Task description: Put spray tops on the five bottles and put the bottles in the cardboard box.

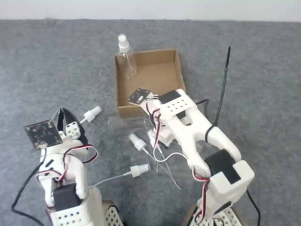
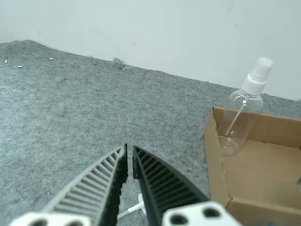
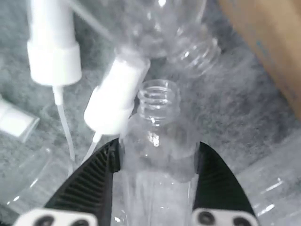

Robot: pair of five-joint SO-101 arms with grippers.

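Right fingers (image 3: 91, 181) clamp uncapped bottle (image 3: 157, 141), mid-frame below box (image 1: 155, 75) | left fingers (image 2: 101, 186) together, empty | bottle looks light, thin-walled, slick | best held gently on body under shoulder, neck free for top

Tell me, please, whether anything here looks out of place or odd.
Nothing looks damaged or spilled. Loose spray tops lie scattered on the grey felt, and uncapped bottles lie heaped before the cardboard box, where one capped bottle stands. The right gripper grips one uncapped bottle.
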